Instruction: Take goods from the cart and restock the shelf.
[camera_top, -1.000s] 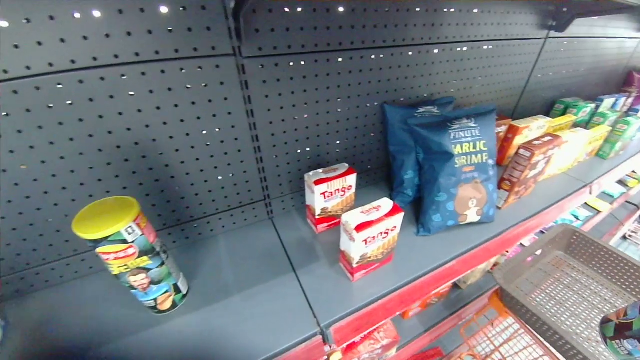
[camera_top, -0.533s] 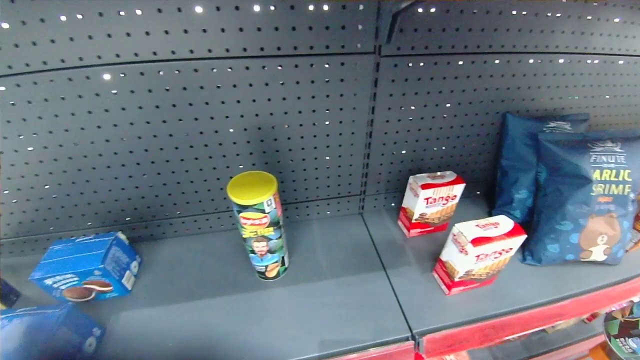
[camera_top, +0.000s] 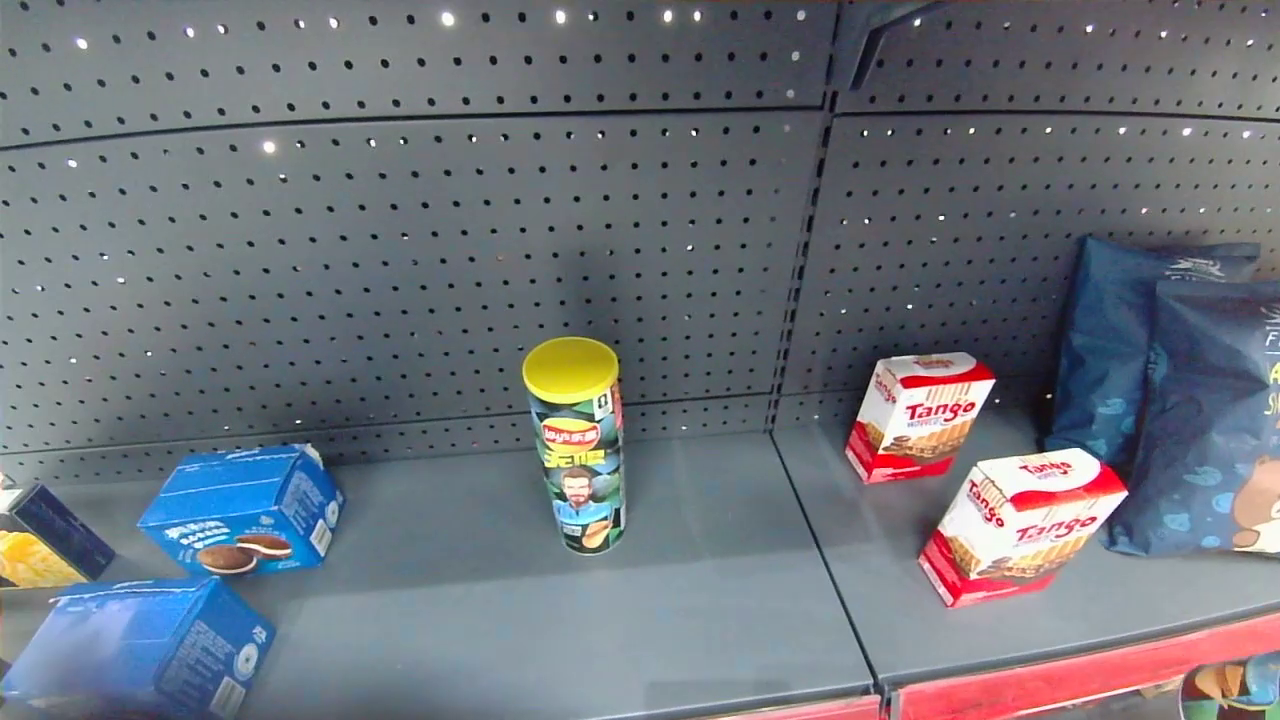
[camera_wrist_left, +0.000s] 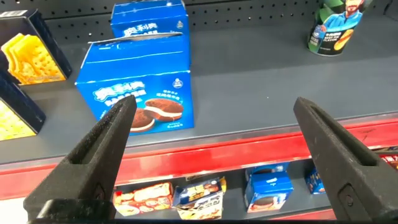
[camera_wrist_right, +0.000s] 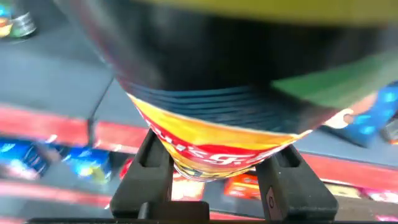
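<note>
My right gripper is shut on a chip can with a yellow lid and a red and yellow label; a bit of this can pokes in at the lower right of the head view, below the shelf's red front edge. On the grey shelf a matching chip can stands upright. My left gripper is open with nothing in it, in front of a blue cookie box at the shelf's left end.
Two red and white wafer boxes and blue snack bags stand right of the can. Blue cookie boxes and a cracker box sit left. Bare shelf lies on both sides of the standing can.
The head camera has panned left, so the whole picture has shifted right; the cart basket has left the frame and the blue cookie boxes have come in. The held can stays at the lower right.
</note>
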